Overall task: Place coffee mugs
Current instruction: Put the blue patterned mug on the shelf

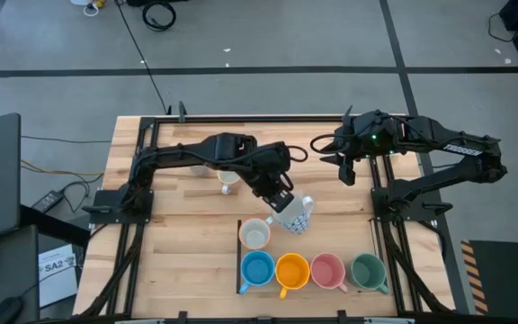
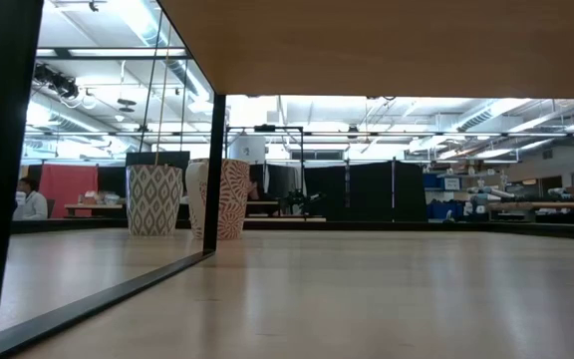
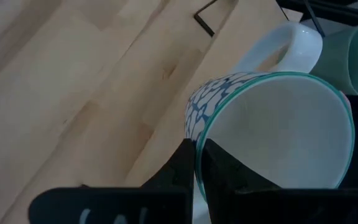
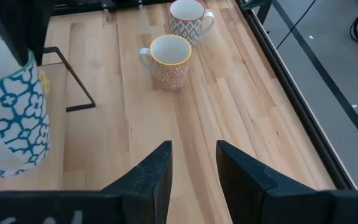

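Note:
My left gripper (image 1: 281, 200) is at the table's middle, shut on a white mug with a blue pattern and teal rim (image 1: 296, 215). Just beside it a cream mug (image 1: 254, 234) stands upright. Nearer, the blue (image 1: 257, 270), orange (image 1: 291, 271), pink (image 1: 327, 271) and green (image 1: 368, 271) mugs stand in a row. Two patterned mugs stand farther back, one yellow-rimmed (image 4: 169, 59) and one grey-patterned (image 4: 188, 18). My right gripper (image 4: 194, 149) is open and waits at the far right (image 1: 344, 169). My left gripper (image 3: 197, 146) holds the patterned mug by its rim (image 3: 196, 134), on the side away from the white handle (image 3: 278, 50). One finger is inside the mug and one outside. The mug is tilted, its opening turned toward the wrist, and looks lifted off the table.
A thin black L-shaped bar (image 1: 239, 256) lies on the wood along the left end of the mug row. Black frame rails (image 1: 374, 193) run along the table's sides. Bare wood lies to the left of the row and on the near left.

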